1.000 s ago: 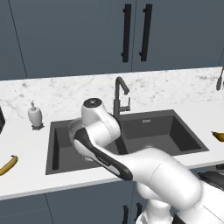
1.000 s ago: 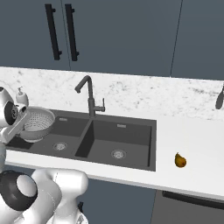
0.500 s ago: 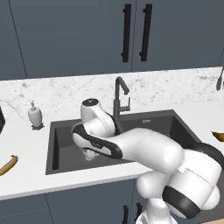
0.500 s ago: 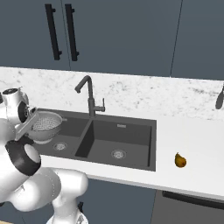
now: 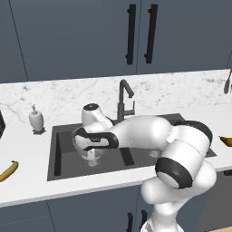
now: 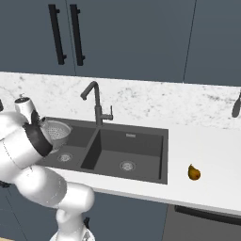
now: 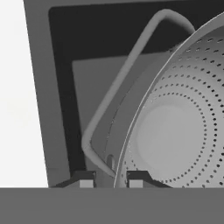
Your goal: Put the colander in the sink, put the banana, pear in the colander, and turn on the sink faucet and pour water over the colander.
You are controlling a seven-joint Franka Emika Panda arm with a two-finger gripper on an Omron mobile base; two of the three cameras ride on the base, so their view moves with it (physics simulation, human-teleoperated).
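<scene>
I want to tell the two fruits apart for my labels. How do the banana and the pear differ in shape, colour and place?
The banana is long, slim and curved; the pear is short, plump and pointed on top. The banana is yellow with darker tips; the pear is golden-brown. The banana lies on the counter left of the sink; the pear sits on the counter to its right. Both are outside the colander.
</scene>
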